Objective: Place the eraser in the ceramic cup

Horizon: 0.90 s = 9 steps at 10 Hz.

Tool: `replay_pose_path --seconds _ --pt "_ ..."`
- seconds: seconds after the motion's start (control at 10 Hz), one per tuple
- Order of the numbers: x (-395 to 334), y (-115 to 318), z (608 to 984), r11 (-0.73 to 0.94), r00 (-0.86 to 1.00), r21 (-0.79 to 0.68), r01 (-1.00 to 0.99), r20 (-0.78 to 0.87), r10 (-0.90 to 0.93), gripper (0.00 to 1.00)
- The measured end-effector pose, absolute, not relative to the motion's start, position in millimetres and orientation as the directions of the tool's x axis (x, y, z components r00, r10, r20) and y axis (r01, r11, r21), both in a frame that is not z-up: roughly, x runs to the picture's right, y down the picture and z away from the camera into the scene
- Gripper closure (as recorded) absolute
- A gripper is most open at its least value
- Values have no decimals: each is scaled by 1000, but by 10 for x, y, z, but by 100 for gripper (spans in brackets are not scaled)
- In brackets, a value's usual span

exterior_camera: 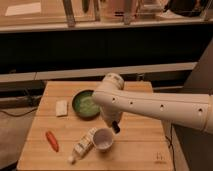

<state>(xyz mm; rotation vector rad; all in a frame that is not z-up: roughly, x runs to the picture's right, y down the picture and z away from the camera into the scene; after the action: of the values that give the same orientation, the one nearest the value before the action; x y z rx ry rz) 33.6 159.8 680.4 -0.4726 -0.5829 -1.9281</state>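
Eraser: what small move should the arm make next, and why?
Probably swing the gripper left, past the bowl, toward the eraser. The eraser lies on the far side of the bowl, not yet picked up, while the gripper hangs by the cup.
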Motion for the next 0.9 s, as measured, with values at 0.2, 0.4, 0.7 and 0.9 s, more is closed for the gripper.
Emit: replay_pose_path --seconds 0.2,0.4,0.7,0.9 --pt "278 1521 6688 -354 -399 192 916 539 -741 99" --pt "209 1486 6589 -340 -392 196 920 521 -759 99" --pt "110 1548 6476 -316 -379 208 926 506 -775 99" --pt "45 1639 6400 -303 -374 219 927 493 -786 99"
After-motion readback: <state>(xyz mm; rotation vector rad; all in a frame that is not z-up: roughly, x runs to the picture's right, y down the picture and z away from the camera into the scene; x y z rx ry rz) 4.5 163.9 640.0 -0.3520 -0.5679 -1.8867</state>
